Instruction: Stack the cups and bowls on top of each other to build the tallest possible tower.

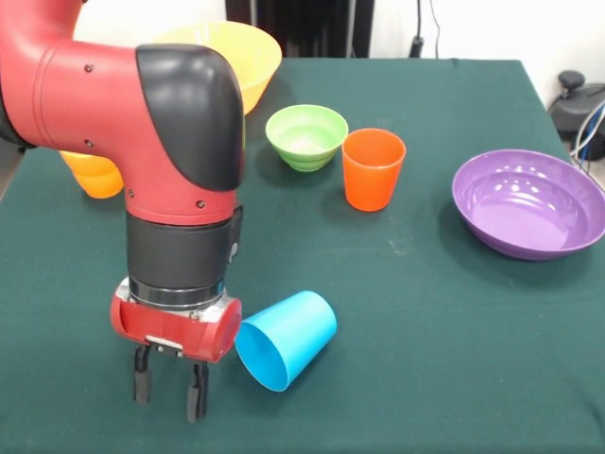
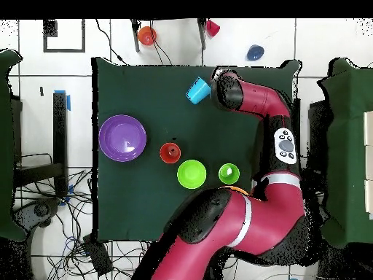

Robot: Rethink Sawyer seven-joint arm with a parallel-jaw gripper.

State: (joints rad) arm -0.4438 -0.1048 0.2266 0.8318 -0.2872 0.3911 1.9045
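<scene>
A light blue cup [image 1: 288, 339] lies on its side near the table's front edge, its mouth turned toward my gripper; it also shows in the overhead view [image 2: 197, 90]. My gripper [image 1: 170, 386] hangs just left of the cup, pointing down, open and empty. An orange cup [image 1: 372, 167] stands upright mid-table, next to a light green bowl [image 1: 305, 135]. A wide purple bowl [image 1: 529, 201] sits at the right. A large yellow bowl [image 1: 236, 52] stands at the back, partly behind the arm. A yellow-orange cup [image 1: 95, 175] peeks out at the left. Nothing is stacked.
The overhead view shows a small green cup [image 2: 229, 173] beside the green bowl [image 2: 191, 174]; the arm hides it in the front view. Beyond the table's front edge lie an orange piece [image 2: 147, 35], a magenta piece [image 2: 213, 28] and a blue piece [image 2: 255, 52].
</scene>
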